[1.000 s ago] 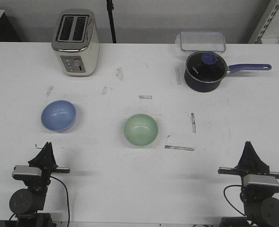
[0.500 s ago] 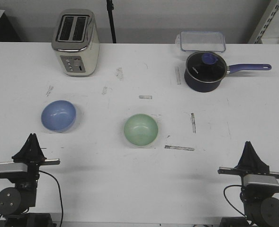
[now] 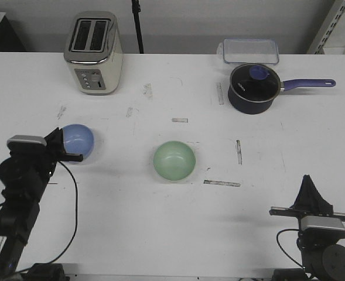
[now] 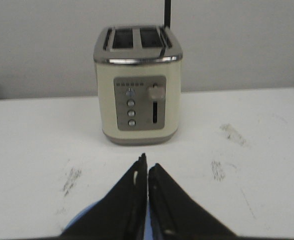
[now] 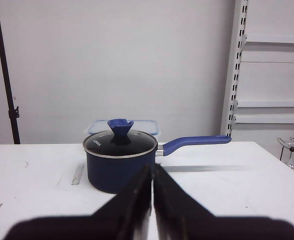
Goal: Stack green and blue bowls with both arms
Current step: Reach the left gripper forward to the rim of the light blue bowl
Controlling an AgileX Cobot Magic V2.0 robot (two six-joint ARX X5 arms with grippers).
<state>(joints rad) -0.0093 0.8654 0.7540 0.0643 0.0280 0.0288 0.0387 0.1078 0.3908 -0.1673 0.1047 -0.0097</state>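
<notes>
The periwinkle blue bowl [image 3: 79, 141] sits at the left of the white table. The pale mint green bowl [image 3: 174, 160] sits upright near the middle. My left gripper [image 3: 56, 140] is shut and empty, and its tips are over the blue bowl's near-left side. In the left wrist view the closed fingers [image 4: 147, 161] point at the toaster, with a sliver of the blue bowl [image 4: 79, 219] showing beneath them. My right gripper [image 3: 308, 182] is shut and empty at the near right edge, far from both bowls. In the right wrist view its tips [image 5: 152, 169] face the saucepan.
A cream toaster [image 3: 94, 52] stands at the back left and also shows in the left wrist view [image 4: 138, 85]. A dark navy saucepan [image 3: 253, 88] with a lid and a purple handle stands at the back right. A clear lidded container [image 3: 249, 50] is behind it. Tape marks dot the table.
My left arm has lifted from its rest near the front edge and reached forward to the blue bowl's near side. The right arm and both bowls have not moved.
</notes>
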